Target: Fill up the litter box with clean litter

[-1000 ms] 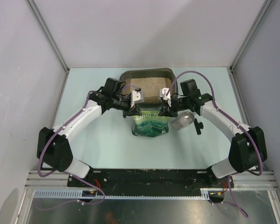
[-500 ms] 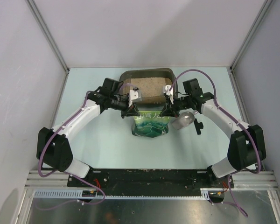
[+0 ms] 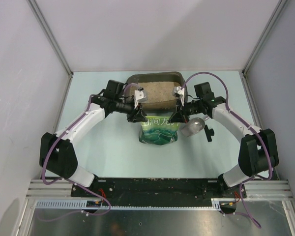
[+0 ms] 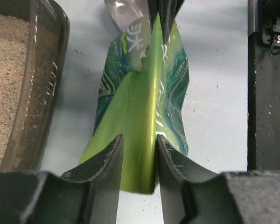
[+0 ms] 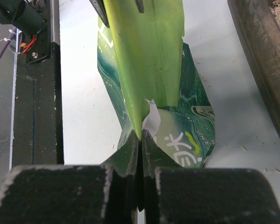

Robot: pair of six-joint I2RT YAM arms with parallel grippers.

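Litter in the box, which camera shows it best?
Top external: the litter shows almost whole inside the box. Left wrist catches only a strip at its left edge; right wrist just a sliver at top right.

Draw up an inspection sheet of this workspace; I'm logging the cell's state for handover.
Surface: pale table, flecked with stray grains.
Job's things: litter box at the far side, clean litter inside; green bag in front of the box.
Clutter: silver scoop to the bag's right.
Grippers: left gripper open astride the bag's top edge; right gripper shut on that edge.
Cables: purple cables loop along both arms.
Surroundings: plain walls on three sides.
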